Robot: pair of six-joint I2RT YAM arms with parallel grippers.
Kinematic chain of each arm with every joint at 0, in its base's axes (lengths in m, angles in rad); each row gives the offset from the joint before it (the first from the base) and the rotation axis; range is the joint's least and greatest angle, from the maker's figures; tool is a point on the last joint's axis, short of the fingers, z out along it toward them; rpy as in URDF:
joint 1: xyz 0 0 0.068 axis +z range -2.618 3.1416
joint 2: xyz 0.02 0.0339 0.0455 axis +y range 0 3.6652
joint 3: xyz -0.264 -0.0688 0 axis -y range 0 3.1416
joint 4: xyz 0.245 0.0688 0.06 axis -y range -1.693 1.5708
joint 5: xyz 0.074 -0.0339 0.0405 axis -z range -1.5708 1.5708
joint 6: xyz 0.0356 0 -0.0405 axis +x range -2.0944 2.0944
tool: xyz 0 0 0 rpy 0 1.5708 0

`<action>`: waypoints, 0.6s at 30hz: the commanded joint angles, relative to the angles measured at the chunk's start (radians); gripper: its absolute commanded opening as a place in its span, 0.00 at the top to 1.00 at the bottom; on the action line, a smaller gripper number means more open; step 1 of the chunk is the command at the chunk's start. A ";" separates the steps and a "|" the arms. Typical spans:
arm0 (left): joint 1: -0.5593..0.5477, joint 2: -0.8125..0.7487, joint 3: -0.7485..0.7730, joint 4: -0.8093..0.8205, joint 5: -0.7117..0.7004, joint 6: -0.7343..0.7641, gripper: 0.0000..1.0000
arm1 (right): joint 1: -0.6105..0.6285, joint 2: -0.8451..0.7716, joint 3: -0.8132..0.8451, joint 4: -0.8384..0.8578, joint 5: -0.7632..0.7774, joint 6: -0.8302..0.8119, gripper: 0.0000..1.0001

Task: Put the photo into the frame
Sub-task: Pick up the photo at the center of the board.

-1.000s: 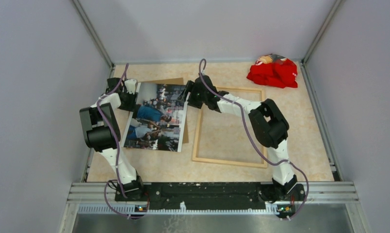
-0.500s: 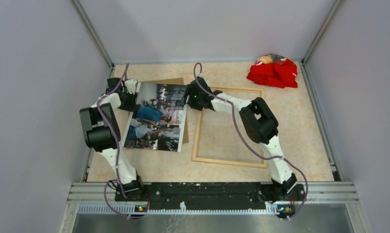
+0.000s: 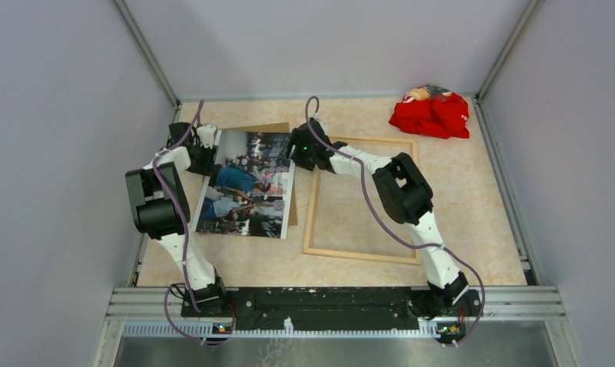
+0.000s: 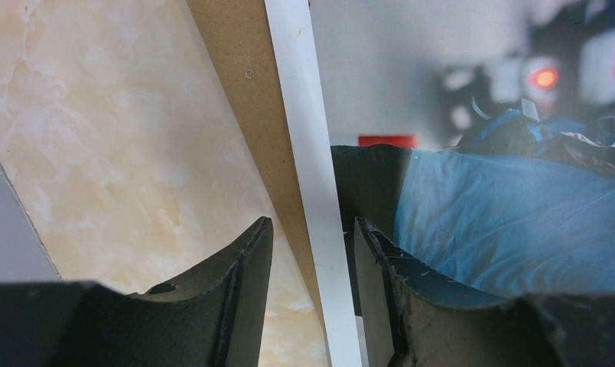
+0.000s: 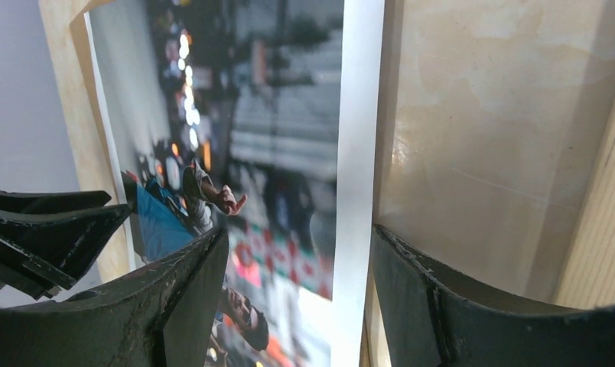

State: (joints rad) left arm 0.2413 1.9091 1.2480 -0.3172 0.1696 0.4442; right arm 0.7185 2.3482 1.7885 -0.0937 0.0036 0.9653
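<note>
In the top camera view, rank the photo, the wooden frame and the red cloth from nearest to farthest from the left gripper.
1. The photo: its left edge lies right at the left gripper, on the table's left side.
2. The frame: flat on the table, to the right of the photo.
3. The red cloth: bunched in the far right corner.

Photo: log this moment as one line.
photo: on brown board, outside frame | left gripper: open, straddling left edge | right gripper: open, straddling right edge
</note>
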 commanded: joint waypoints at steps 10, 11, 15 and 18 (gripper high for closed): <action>-0.005 0.008 -0.052 -0.063 -0.006 0.025 0.50 | -0.013 -0.108 -0.293 0.462 -0.125 0.219 0.35; -0.005 0.007 -0.054 -0.062 -0.006 0.025 0.50 | -0.014 -0.119 -0.309 0.492 -0.132 0.232 0.35; -0.005 0.006 -0.061 -0.055 -0.011 0.028 0.50 | -0.013 -0.152 -0.343 0.579 -0.159 0.265 0.37; -0.005 0.006 -0.061 -0.057 -0.011 0.028 0.50 | -0.011 -0.156 -0.334 0.596 -0.188 0.270 0.39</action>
State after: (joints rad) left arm 0.2413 1.9003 1.2324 -0.3004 0.1680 0.4526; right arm 0.6960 2.2711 1.4460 0.3801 -0.1078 1.1942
